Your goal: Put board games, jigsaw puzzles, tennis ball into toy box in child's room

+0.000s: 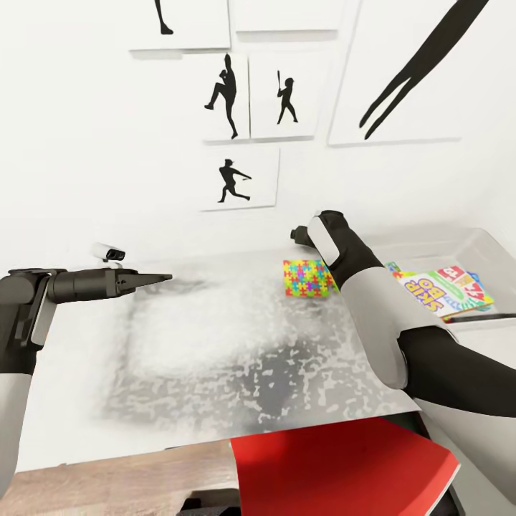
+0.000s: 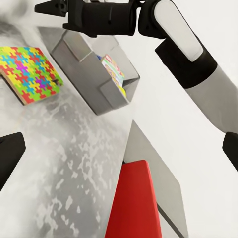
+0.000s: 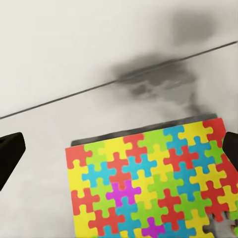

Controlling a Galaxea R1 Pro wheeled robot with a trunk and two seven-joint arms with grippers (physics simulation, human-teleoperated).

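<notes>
A jigsaw puzzle (image 1: 308,278) (image 2: 29,72) (image 3: 148,183) lies flat on the glossy white-grey table (image 1: 215,344), just left of the toy box (image 1: 476,247) (image 2: 79,54). My right gripper (image 1: 297,233) (image 2: 49,7) (image 3: 121,153) hovers open above the puzzle's far edge, a finger at either side and nothing between them. A SKIP-BO board game (image 1: 444,290) (image 2: 113,69) rests inside the grey toy box on top of other flat colourful things. My left gripper (image 1: 161,276) (image 2: 119,153) hangs open over the table's left part, pointing toward the puzzle and well apart from it.
A red chair (image 1: 344,466) (image 2: 134,203) stands at the table's front edge under my right arm. A small white camera (image 1: 107,251) sits on my left gripper. Athlete silhouette posters (image 1: 229,97) hang on the white wall. Wood floor (image 1: 107,480) shows at the bottom left.
</notes>
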